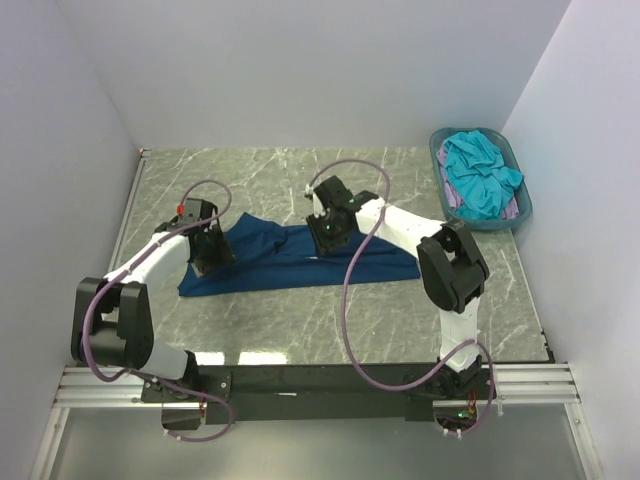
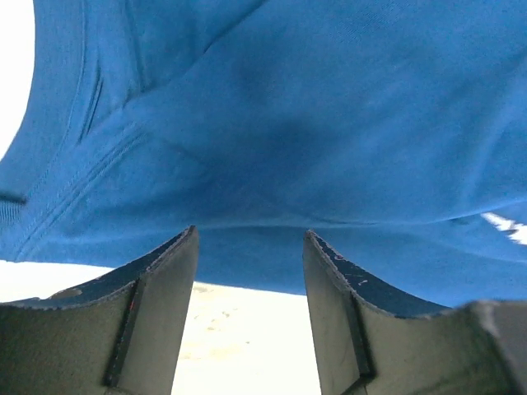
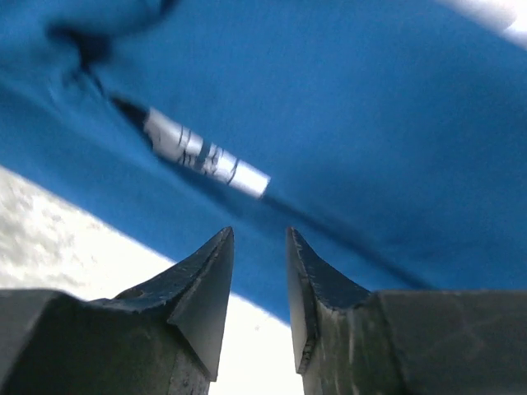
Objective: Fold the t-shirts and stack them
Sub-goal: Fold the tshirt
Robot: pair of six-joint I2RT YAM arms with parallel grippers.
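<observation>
The dark navy t-shirt lies spread in a long strip across the middle of the table. My left gripper hovers at its left end; in the left wrist view its jaws stand open and empty just short of the cloth edge. My right gripper is over the shirt's upper middle; in the right wrist view the jaws are a little apart, empty, near the shirt's white neck label. The turquoise t-shirt and the pale lilac one lie bunched in the basket.
The teal plastic basket stands at the far right corner of the marble table. White walls close in the left, back and right sides. The arms' bases sit on the black rail at the near edge.
</observation>
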